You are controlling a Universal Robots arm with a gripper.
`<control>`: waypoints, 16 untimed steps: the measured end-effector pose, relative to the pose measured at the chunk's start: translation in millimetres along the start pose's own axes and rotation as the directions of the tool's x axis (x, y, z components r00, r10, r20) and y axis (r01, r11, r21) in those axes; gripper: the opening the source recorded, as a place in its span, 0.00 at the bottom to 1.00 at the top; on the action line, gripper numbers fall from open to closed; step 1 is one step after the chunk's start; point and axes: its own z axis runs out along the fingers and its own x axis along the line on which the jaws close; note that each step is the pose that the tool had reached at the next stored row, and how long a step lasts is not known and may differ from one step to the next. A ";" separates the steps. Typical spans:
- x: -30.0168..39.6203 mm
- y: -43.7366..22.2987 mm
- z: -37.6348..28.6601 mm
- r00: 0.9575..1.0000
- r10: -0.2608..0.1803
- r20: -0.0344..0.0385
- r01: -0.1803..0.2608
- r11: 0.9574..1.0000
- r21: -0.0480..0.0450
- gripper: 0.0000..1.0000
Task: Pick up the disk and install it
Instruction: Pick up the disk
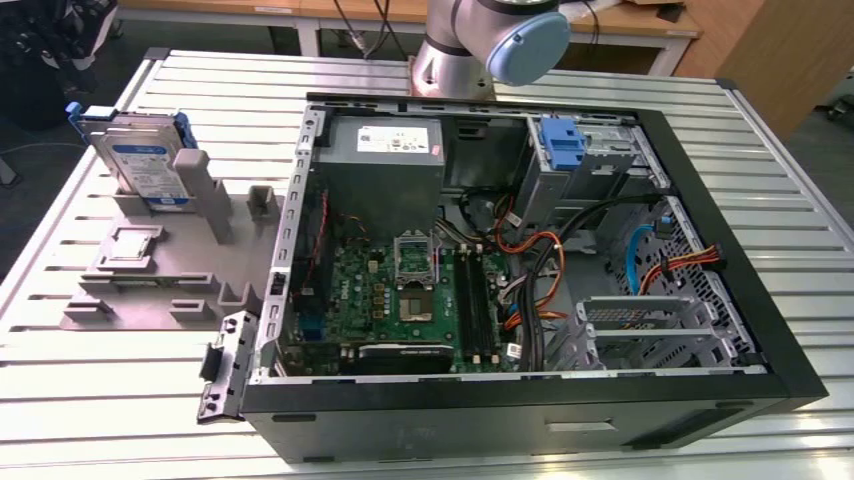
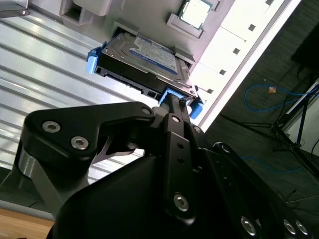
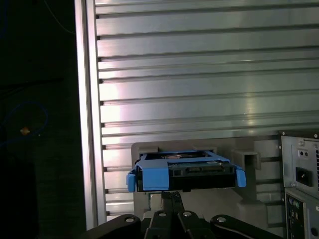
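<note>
While the disk (image 1: 138, 160) stands on edge in the grey holder (image 1: 134, 290) on the worktop (image 1: 107, 380) beside the case (image 1: 534, 395), the gripper (image 3: 172, 194), jaws apparently closed and empty, could knock its blue bracket (image 3: 152, 178) instead of straddling it.

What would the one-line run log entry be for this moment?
step: pick not done | disk: upright in grey holder, outside open computer case | gripper: at disk's blue bracket end, grip unclear

Silver-grey arm (image 1: 447, 55) with pale blue joint cap (image 1: 527, 45); matte black jaws linkage, silver screws (image 2: 79, 143).
</note>
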 end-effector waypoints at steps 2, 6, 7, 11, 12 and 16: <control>0.2 0.0 0.1 1.000 0.000 0.000 0.000 1.000 0.000 0.10; 0.3 0.0 0.1 1.000 0.000 0.000 0.000 1.000 0.000 0.10; 0.3 0.0 0.1 1.000 0.000 0.000 0.000 1.000 0.000 0.10; 0.4 0.0 0.1 1.000 0.000 0.000 0.000 1.000 0.000 0.10; 0.4 0.0 0.1 1.000 0.000 0.000 0.000 1.000 0.000 0.10; 0.4 0.0 0.1 0.999 -0.049 -0.001 0.049 0.999 0.000 0.10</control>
